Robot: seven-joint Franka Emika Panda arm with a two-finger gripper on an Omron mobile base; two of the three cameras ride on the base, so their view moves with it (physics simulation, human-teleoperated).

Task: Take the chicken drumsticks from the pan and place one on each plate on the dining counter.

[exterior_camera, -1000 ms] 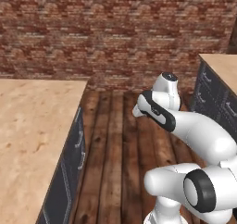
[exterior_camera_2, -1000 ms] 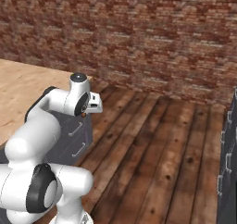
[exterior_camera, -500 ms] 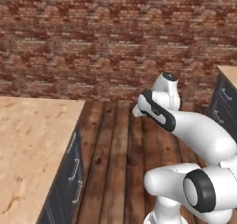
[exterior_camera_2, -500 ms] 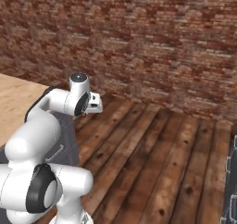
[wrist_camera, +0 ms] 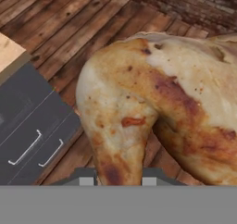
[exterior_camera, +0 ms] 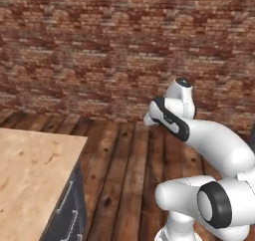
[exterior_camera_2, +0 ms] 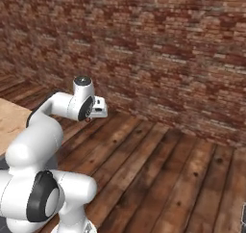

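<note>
Brick wall ahead, we carry a chicken drumstick (wrist_camera: 152,107) pinched in our closed gripper (wrist_camera: 114,180), counter (exterior_camera: 30,170) corner lying leftward, below us.

My base has been driving forward, so both base views have moved rather than the things in them. In the left base view the light beige wood-grain desk (exterior_camera: 35,175) with dark grey drawer fronts has slid down into the lower left corner, and the dark cabinet that stood at the right edge has passed out of frame. In the right base view the desk (exterior_camera_2: 9,119) has shrunk to a sliver at the left edge, with more of the brown plank floor (exterior_camera_2: 168,179) and red brick wall (exterior_camera_2: 158,58) showing.
</note>
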